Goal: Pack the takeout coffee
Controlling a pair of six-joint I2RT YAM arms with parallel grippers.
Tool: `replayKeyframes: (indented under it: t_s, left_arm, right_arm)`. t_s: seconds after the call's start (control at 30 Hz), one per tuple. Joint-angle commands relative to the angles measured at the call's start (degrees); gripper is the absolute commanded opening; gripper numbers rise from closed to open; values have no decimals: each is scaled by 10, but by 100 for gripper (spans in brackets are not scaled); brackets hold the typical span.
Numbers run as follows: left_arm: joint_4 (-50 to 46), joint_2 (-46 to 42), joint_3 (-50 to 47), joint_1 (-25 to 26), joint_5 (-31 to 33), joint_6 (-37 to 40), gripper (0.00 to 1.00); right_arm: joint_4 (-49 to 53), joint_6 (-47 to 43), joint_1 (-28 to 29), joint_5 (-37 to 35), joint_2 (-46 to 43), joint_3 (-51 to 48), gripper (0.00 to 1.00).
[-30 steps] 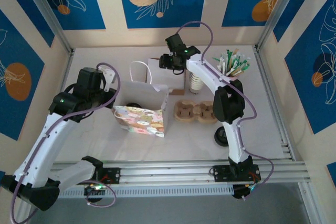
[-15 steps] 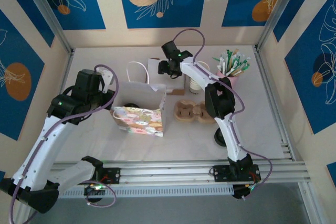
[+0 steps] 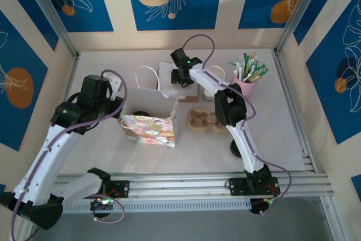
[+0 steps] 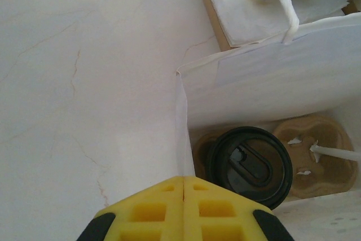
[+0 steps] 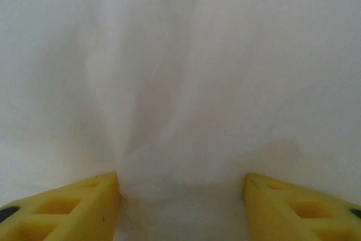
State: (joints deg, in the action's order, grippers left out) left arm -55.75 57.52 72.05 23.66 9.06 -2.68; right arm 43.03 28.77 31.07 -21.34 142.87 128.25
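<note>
Since the earlier frames, the right arm has lowered the right gripper (image 3: 181, 76) onto the white paper stack (image 3: 168, 71) behind the bag (image 3: 151, 129). The left arm hasn't moved.

White table (image 3: 282, 117), walls with blue leaf-print panels. On the table: a spare pulp carrier (image 3: 203, 120) and a pink cup of stirrers (image 3: 248, 80).

Left gripper (image 4: 184, 191) is clenched on the bag's left wall edge. The right wrist view shows fingers (image 5: 73, 202) apart with white paper bunched between them; can't tell if it's gripped.

The takeout coffee (image 4: 249, 165) stands inside the bag on a brown carrier (image 4: 318, 153), just past the left fingertips, with the bag wall between. It is well apart from the right gripper.
</note>
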Motion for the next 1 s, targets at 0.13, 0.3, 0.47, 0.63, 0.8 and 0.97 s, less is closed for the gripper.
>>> replayKeyframes:
  t_s: [0.13, 0.3, 0.47, 0.63, 0.8, 0.97]
  left_arm:
    - [2, -6, -9, 4, -11, -8, 1]
    - [2, -6, -9, 4, -13, -8, 1]
    - [3, -6, -9, 4, -14, -11, 1]
    - [5, -6, -9, 4, -22, -14, 2]
    - [9, -5, -11, 4, -33, -19, 2]
    - [14, -6, -13, 4, -47, -25, 2]
  right_arm:
    - [29, 4, 4, -14, 6, 32, 36]
    - [30, 6, 3, -10, -25, 32, 27]
    - [4, 4, -6, 55, -71, 7, 6]
    - [-6, 15, -22, 107, -122, -7, 0]
    - [-11, -2, -22, 114, -184, -12, 0]
    - [-30, -15, -23, 124, -261, -27, 0]
